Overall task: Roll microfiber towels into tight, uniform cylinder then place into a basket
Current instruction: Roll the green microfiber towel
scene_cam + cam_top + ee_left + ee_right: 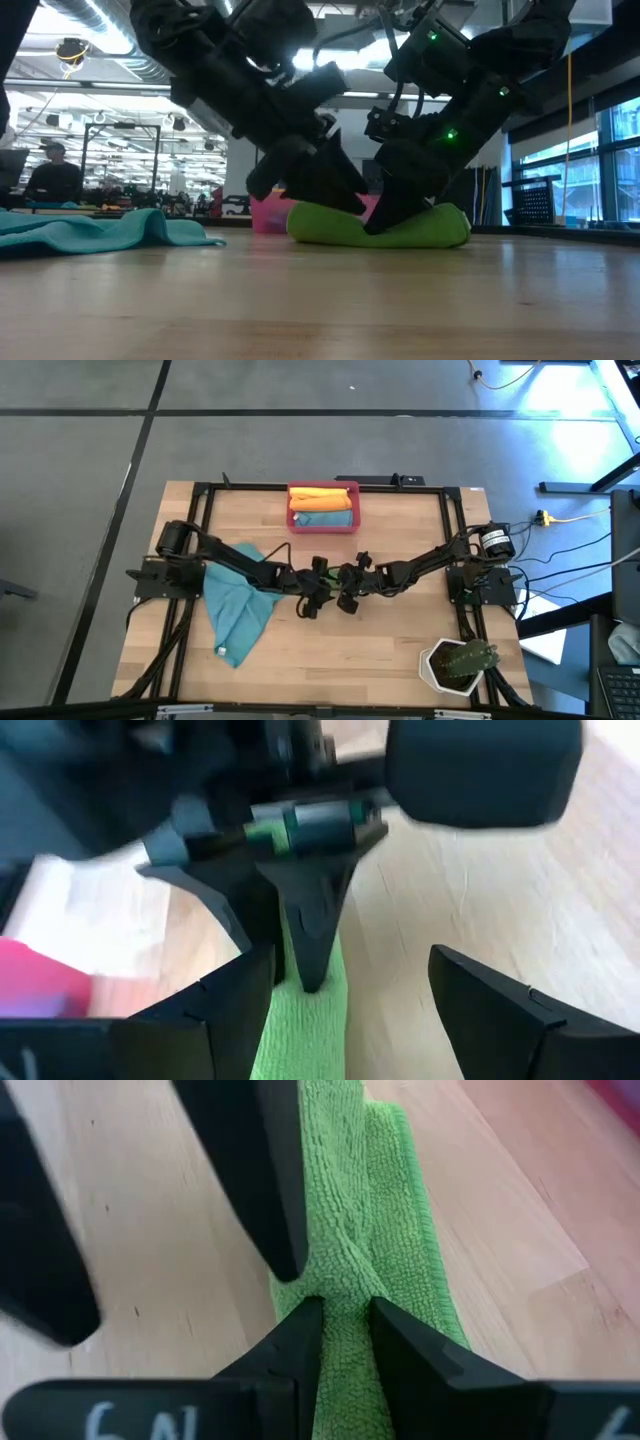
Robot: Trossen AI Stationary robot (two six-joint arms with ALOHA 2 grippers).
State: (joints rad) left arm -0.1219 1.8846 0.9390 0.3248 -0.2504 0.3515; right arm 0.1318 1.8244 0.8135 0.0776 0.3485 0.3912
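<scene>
two rolls already in the basket at the table's far edge: orange roll at its far side, blue roll just beside it on the near side. third towel, the green roll, on the table just in front of the basket, between the two grippers at mid-table, looking fully rolled into a cylinder. right gripper pinched narrowly on the green roll, fingers squeezing a ridge of cloth. left gripper spread wide, straddling the same roll with one finger on it or hard against it and the other out over bare wood, gripping nothing. teal towel unrolled and crumpled, well to the left of the basket, partly under the left arm. yellow towel not visible anywhere. plant pot well away from the basket, at the near right corner, out of the way. judged roughly past halfway: green roll probably ready to lift into the basket beside the other two; teal towel left to flatten, roll and place
</scene>
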